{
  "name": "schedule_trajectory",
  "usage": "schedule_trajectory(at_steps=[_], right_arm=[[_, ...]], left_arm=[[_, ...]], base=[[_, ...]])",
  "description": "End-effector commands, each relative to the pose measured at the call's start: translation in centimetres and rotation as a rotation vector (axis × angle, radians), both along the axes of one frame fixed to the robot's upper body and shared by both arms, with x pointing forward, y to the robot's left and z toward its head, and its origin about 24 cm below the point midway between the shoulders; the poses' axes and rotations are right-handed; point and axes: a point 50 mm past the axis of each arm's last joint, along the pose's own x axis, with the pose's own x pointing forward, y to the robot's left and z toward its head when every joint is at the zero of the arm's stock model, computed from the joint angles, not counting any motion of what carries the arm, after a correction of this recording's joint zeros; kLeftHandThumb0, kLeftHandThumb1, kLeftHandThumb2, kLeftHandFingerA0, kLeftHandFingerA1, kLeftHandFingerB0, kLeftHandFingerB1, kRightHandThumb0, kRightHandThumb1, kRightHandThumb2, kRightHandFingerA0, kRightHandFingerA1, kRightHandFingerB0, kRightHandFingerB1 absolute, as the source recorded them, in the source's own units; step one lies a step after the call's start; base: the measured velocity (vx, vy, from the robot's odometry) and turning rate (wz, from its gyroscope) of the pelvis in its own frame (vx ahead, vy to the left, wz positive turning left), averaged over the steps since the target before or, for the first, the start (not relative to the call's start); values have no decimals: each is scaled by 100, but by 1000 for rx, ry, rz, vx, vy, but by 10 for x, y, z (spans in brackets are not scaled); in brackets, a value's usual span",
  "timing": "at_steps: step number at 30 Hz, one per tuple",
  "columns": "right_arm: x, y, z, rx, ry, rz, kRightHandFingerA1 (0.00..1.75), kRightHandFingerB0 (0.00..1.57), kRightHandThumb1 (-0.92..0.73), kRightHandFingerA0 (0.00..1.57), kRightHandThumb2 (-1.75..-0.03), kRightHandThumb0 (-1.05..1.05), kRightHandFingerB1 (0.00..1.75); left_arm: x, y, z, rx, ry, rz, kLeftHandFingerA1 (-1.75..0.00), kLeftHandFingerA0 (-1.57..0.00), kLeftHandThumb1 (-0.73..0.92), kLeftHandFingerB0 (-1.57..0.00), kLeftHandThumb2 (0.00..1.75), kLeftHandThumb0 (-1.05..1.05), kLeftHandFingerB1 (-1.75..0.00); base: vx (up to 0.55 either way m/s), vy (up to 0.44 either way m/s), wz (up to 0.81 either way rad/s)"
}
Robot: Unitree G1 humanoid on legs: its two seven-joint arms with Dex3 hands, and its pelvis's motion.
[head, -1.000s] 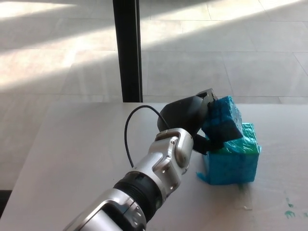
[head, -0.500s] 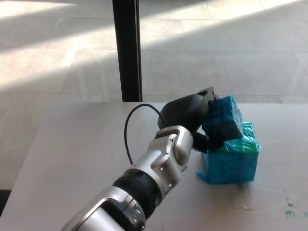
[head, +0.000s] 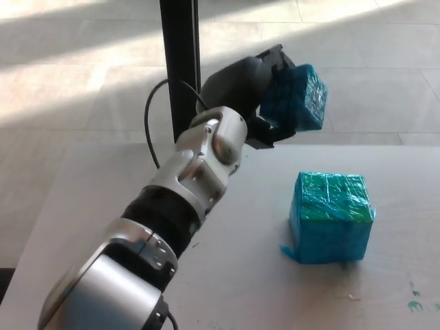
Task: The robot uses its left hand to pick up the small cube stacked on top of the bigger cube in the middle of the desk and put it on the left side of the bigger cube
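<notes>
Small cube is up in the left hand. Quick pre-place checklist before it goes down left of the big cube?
1. Grasp: left hand is shut on the small cube, cube visible between the fingers. Ok.
2. Clearance: small cube is lifted well clear of the bigger cube, no contact. Ok.
3. Bigger cube: sits upright on the desk. Ok.
4. Drop zone: desk surface left of the bigger cube looks bare, though the forearm covers part of it. Ok for the visible part.
5. Cable loops off the wrist, free of both cubes. Ok.
6. Right hand: not in view. Cannot tell.
</notes>
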Motion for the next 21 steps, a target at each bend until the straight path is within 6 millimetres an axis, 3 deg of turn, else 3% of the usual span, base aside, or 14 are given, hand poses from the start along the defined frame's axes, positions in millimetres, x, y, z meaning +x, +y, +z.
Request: schedule_trajectory(at_steps=[1,6,8,9,11,12,13,15,16,17,18,19,20,21], right_arm=[[-3,-9,6,-36,10,-2,57,45,-75,57,-62,-45,42],[-2,-9,6,-27,7,-16,61,45,-73,58,-62,-47,42],[-3,-9,7,-20,1,-18,61,45,-73,58,-62,-46,43],[-3,-9,7,-24,-10,-12,61,46,-73,58,-62,-45,43],[-3,-9,8,-19,-11,-14,61,47,-73,56,-62,-47,43],[-2,-8,9,-14,-18,-16,61,47,-73,56,-62,-47,43],[-2,-8,8,-17,-18,-18,60,46,-73,58,-62,-45,43],[-1,-8,8,-27,-9,-22,61,47,-73,58,-62,-44,43],[-1,-8,8,-24,-10,-24,63,48,-72,59,-62,-45,43],[0,-7,7,-26,-12,-23,60,48,-72,58,-62,-45,43],[0,-7,7,-26,-11,-23,60,48,-72,58,-62,-45,43],[0,-7,7,-30,-9,-18,61,47,-73,59,-62,-45,43],[-1,-7,7,-36,-5,-10,61,47,-73,59,-62,-45,43],[0,-7,7,-32,-4,-22,61,47,-72,59,-62,-45,43]], left_arm=[[4,13,22,-2,3,-22,-175,-90,51,-80,104,-23,-145],[4,23,17,67,15,-27,-175,-89,52,-78,110,-23,-156],[4,24,12,133,39,-27,-175,-104,54,-76,111,-22,-147],[4,26,7,197,36,-32,-175,-85,52,-73,103,-22,-157],[1,29,-7,339,51,-46,-169,-96,60,-76,81,-23,-131],[-3,32,-20,434,53,-61,-169,-96,60,-76,81,-23,-131],[-4,33,-23,450,56,-66,-172,-79,63,-75,73,-27,-128],[-8,38,-35,498,47,-97,-173,-80,57,-76,75,-23,-136],[-10,42,-42,516,68,-106,-169,-80,56,-79,77,-24,-130],[-14,47,-54,537,85,-118,-134,-84,59,-77,77,-27,-70],[-14,48,-54,538,84,-119,-134,-84,59,-77,77,-27,-70],[-17,49,-59,542,93,-123,-162,-85,60,-77,76,-28,-74],[-20,50,-66,547,107,-129,-162,-85,60,-77,76,-28,-74],[-24,50,-76,589,144,-141,-171,-79,59,-78,83,-26,-122]], base=[[0,0,0],[0,0,0],[0,0,0],[0,0,0],[0,0,0],[0,0,0],[0,0,0],[0,0,0],[0,0,0],[0,0,0],[0,0,0],[0,0,0],[0,0,0],[0,0,0]])
